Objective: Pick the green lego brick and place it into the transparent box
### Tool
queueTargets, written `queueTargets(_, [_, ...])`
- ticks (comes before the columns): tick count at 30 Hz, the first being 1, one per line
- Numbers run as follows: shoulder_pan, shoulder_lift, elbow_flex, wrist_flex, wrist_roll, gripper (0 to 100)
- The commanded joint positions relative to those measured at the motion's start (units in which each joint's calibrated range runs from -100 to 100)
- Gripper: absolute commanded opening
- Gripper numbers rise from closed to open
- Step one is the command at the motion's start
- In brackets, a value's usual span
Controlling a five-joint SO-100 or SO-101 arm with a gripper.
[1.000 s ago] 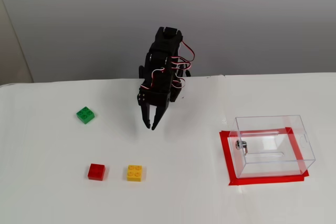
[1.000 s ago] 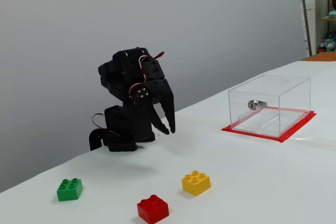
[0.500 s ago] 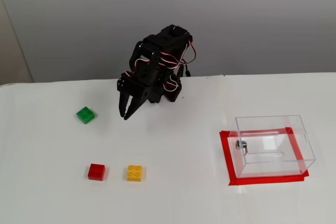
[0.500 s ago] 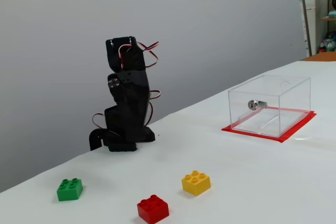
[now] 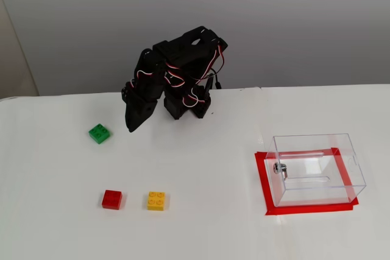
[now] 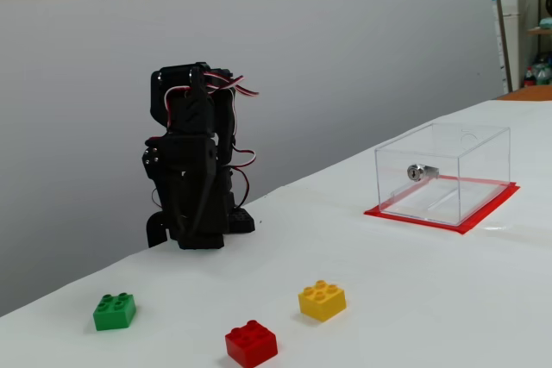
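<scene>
Gripper (image 5: 129,128) hangs empty, fingers seemingly pressed together, just right of the green lego brick (image 5: 99,133), probably lining up a grasp. Far right, the transparent box (image 5: 318,168) sits on red tape (image 5: 265,187).

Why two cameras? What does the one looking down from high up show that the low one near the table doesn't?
Only the high fixed view shows the full red tape frame around the transparent box, and how the bricks are spread across the table.

Only the low fixed view shows shelving far off at its right edge.

Both show the gripper, the green lego brick, the red brick, the yellow brick and the box. The green brick sits on the table, not yet picked.
</scene>
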Motion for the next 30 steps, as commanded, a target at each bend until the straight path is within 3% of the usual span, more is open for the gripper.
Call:
queueTargets(1, [1.48,4.83,-6.39,0.1,0.4,3])
queueTargets(17, [12.05,10.6,-6.48,-0.86,15.28,3])
queueTargets(30, [20.63,24.6,-7.57,-13.13,16.11,4])
